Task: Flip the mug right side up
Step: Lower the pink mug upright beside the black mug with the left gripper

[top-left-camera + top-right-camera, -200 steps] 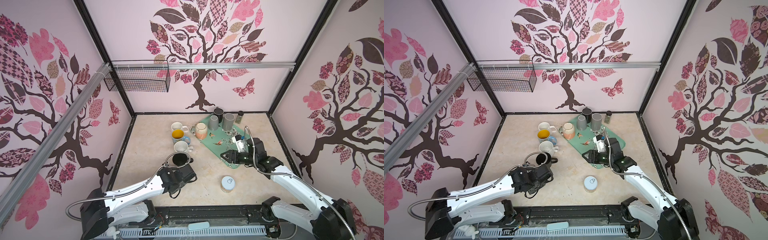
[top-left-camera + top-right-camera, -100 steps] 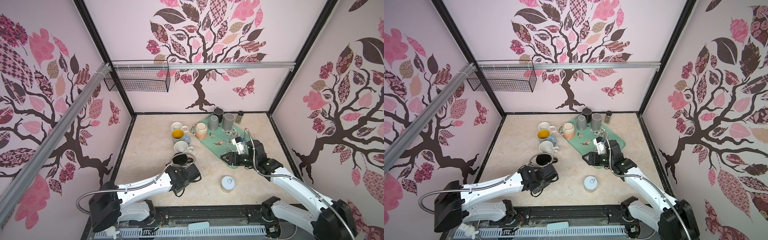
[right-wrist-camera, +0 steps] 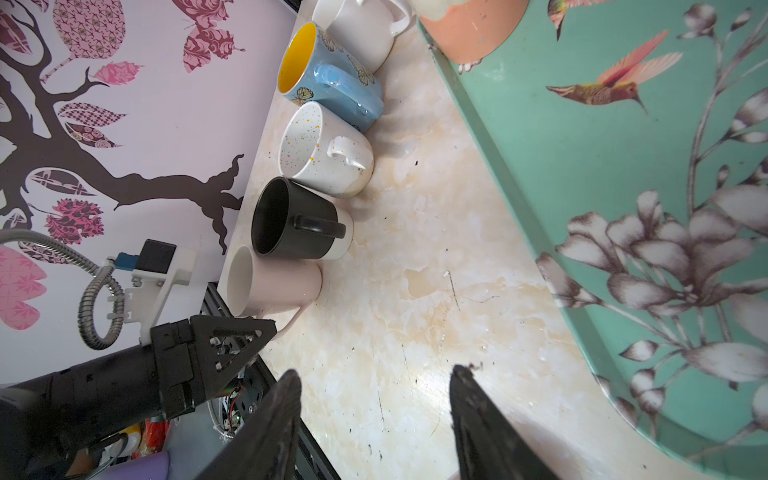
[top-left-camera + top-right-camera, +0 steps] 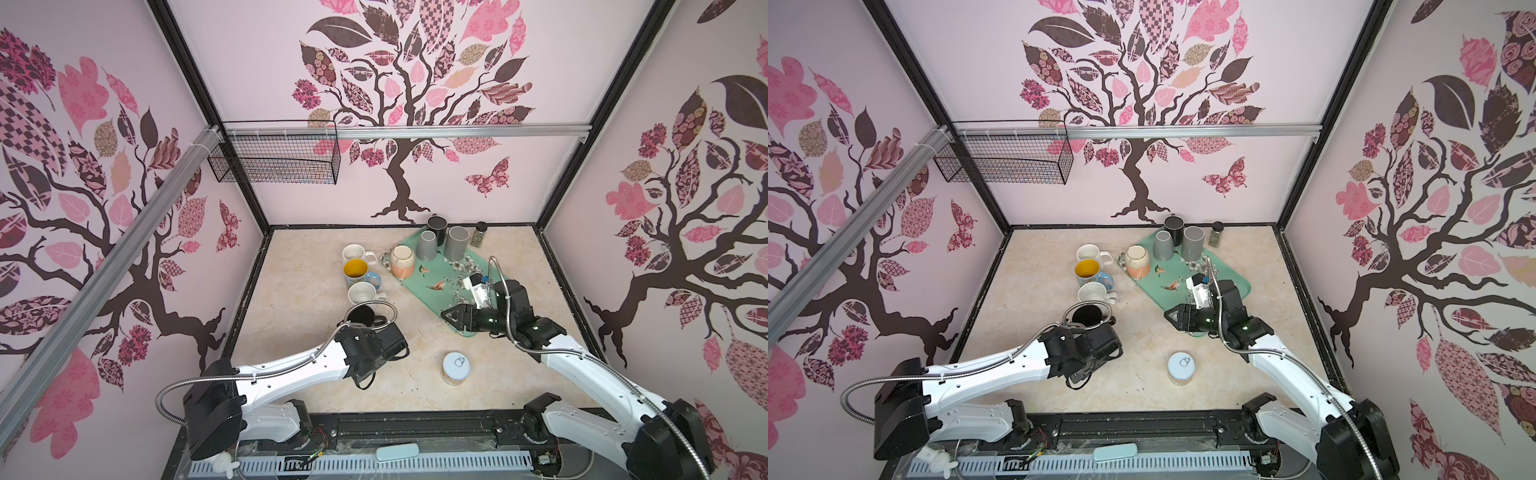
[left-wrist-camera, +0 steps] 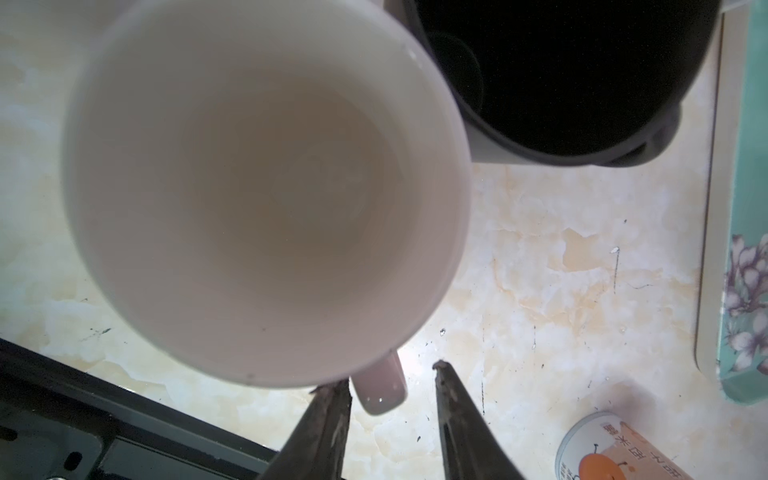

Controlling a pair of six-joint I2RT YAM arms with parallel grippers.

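The marbled surface (image 4: 291,299) carried everything we looked at. The green tray (image 3: 582,145) lay on its right half, running back toward the rear edge.

The left pincer (image 5: 385,376) hung over the surface left of its middle, toward the front edge. In both top views its wrist hid the mug below it. Its jaws stood moderately apart and gripped nothing. The right pincer (image 3: 376,372) hovered just beside the tray's near rim, over bare surface. Its jaws were also parted and empty.

A row of mugs ran from near the rear edge toward the front edge, all left of the tray. We counted a white mug (image 4: 354,252), a blue mug (image 4: 356,270) with a yellow inside, a speckled mug (image 4: 360,293) and a black mug (image 4: 360,316). The pink mug (image 3: 278,286) came last, just beside the black one. It stood upright on its base with its mouth open to the left wrist camera.

Its handle (image 5: 380,386) pointed at the left pincer and lay between the two fingertips. It sat close against one finger, though we could not tell whether they touched. A clear gap showed on the other side.

A can (image 4: 456,365) stood near the front edge, right of the middle, well apart from the pink mug.
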